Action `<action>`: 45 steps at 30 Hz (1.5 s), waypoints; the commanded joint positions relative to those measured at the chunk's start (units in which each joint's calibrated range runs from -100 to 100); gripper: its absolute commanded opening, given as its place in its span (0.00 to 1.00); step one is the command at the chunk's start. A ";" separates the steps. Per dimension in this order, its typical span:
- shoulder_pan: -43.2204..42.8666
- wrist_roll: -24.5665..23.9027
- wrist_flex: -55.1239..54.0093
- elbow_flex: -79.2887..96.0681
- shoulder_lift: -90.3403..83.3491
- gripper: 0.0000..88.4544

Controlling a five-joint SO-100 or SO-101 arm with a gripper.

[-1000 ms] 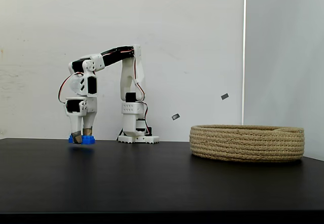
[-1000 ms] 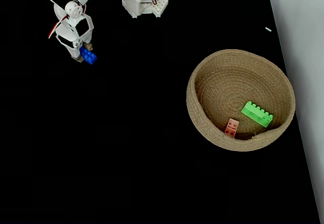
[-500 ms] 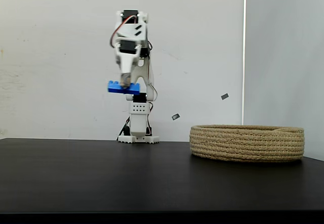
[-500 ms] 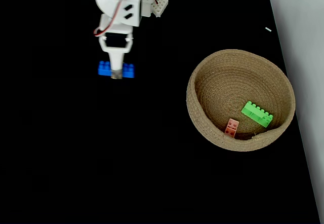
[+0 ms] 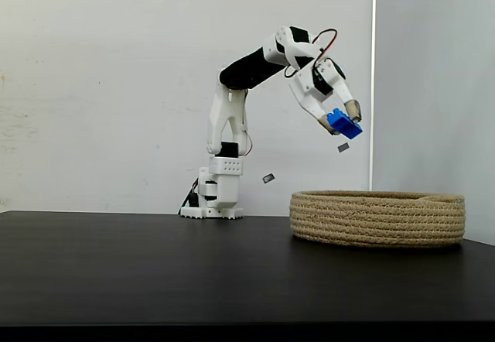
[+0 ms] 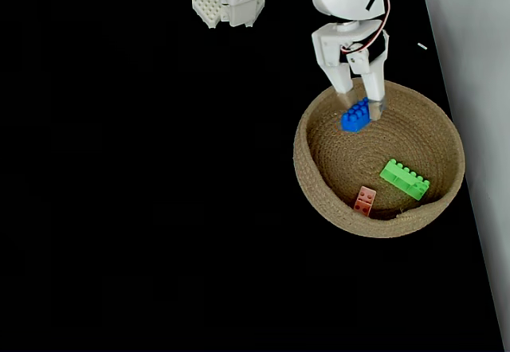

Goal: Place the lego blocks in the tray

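So this looks like the carry-and-drop step for the last brick: the gripper (image 5: 346,123) is clamped on the blue lego block (image 5: 344,123), holding it up in the air in the upper right of the side-on fixed view, well above the rope tray (image 5: 378,218) and roughly over its left rim. From the top-down fixed view the same gripper (image 6: 362,107) and blue block (image 6: 355,115) sit over the upper-left part of the tray (image 6: 312,195), inside the rim line as far as I can tell. The green block (image 6: 405,178) and the pink block (image 6: 366,201) are already lying in the tray near its lower right wall, close together but not touching. My guess is the next move just needs the jaws to let go, maybe after dropping lower or reaching a bit further toward the middle so the brick doesn't bounce off the coiled rim. Stuff that's hard to see: in the side view the tray wall hides the two bricks inside. In the top view the arm's upper part is cut off by the top edge of the frame, and one finger covers part of the blue block, so I can't tell exactly how it's pinched. The table is so dark that its surface detail is basically gone.
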 commanded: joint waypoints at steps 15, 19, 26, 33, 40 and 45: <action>11.92 5.81 -0.74 27.59 -25.72 0.00; 21.24 12.36 -9.32 50.76 -41.11 0.00; 28.74 22.32 -20.07 88.06 -69.57 0.00; 29.40 27.69 -16.90 110.13 -89.69 0.00; 28.41 32.38 -1.99 112.77 -98.29 0.00; 27.83 37.80 9.09 112.77 -98.29 0.00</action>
